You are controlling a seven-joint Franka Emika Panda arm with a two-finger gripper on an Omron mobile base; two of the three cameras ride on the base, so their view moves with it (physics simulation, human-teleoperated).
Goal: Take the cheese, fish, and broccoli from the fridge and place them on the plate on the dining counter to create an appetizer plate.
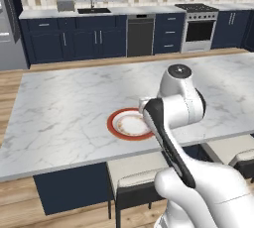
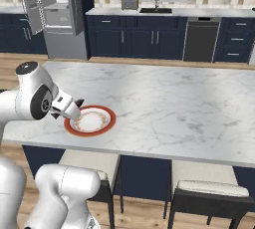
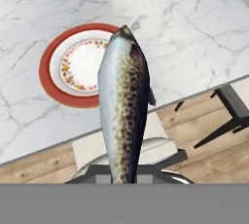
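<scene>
Hand view reveals the fish point(image 3: 124, 106) gripped, seemingly above plate point(image 3: 48, 79).

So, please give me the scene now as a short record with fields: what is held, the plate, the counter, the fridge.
held item: the fish, standing up from the gripper in the hand view
gripper: shut on the fish
plate: on the dining counter, near its front edge, nothing on it
fish position: in the air, not yet on the plate
fridge: door open, behind the counter
stools: tucked under the counter's front edge
</scene>
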